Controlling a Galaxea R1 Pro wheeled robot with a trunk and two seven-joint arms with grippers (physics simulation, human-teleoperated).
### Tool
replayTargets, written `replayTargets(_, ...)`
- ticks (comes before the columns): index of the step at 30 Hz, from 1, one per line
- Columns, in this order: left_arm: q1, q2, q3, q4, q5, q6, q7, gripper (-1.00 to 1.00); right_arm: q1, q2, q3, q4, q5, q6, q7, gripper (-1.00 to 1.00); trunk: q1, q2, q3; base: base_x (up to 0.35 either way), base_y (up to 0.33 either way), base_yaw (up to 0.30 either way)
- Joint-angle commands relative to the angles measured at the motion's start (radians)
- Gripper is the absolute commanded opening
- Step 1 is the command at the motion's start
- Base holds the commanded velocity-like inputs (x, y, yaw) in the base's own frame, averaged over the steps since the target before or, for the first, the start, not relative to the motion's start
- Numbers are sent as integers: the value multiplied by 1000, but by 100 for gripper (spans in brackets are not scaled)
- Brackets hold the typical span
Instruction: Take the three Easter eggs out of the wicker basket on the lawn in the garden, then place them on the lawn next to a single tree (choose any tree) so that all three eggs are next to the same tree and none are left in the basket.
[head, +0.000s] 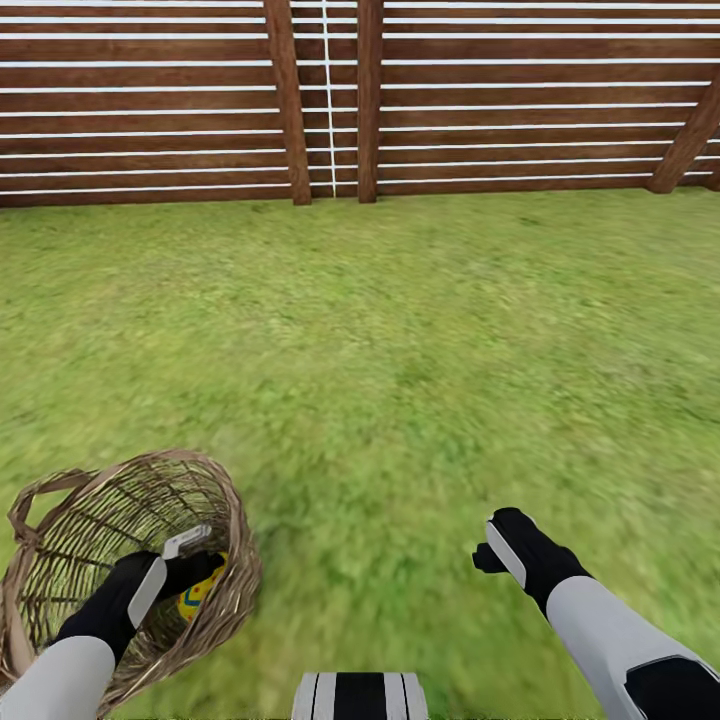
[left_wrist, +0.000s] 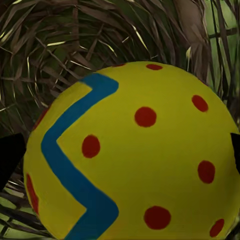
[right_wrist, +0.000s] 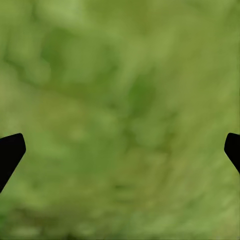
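Nearest, at seven o'clock in the head view: left pincer (head: 195, 562) sunk deep inside the wicker basket (head: 215, 478), forearm slanting up from the bottom edge toward one o'clock, wrist bent down over the braided rim. Straight ahead of that pincer, in the left wrist view, a yellow Easter egg (left_wrist: 132, 155) with red dots and a blue zigzag band, looming large against the weave, dark fingertips (left_wrist: 9, 157) just showing at either flank. Jaws set wide, spread to about the egg's breadth; actual contact impossible to confirm, so not yet called a hold. Long axis of the egg hard to judge so close; seemingly tilted, narrower end toward the basket wall. From the head view, merely a sliver of yellow and teal (head: 197, 598) beneath the fingers. Number of eggs remaining in the basket: impossible to tell.

At five o'clock, right pincer (head: 487, 548) hovering over bare lawn (head: 400, 350), arm reaching in from the lower right corner toward eleven o'clock, well apart from the basket. Jaws wide, nothing between them, blurred grass beyond in the right wrist view. Clearly the farther arm; the pick belongs to the left.

Farther off, toward twelve o'clock, open grass up to the dark slatted fence (head: 500, 100).
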Motion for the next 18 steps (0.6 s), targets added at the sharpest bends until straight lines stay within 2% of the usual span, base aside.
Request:
replayTargets(1,0,-1,4,4,-21,6,-1,100,0,-1,8,-1,-11,4,-7,100,0,0,-5,0,0,0)
replayTargets(7,0,-1,4,4,-20,4,-8,100,0,-1,8,-1,-11,4,-8,100,1,-1,-9,0,0,0)
replayTargets(8,0,-1,3,4,-22,-5,-9,-100,0,-1,8,-1,-11,4,-8,100,1,-1,-9,0,0,0)
replayTargets(11,0,1,4,7,-19,-61,-6,-100,0,-2,7,-1,-11,4,-8,100,1,-1,-9,0,0,0)
replayTargets(18,0,0,6,7,-16,-69,-7,-100,0,-2,8,-1,-11,4,-7,100,1,-1,-9,0,0,0)
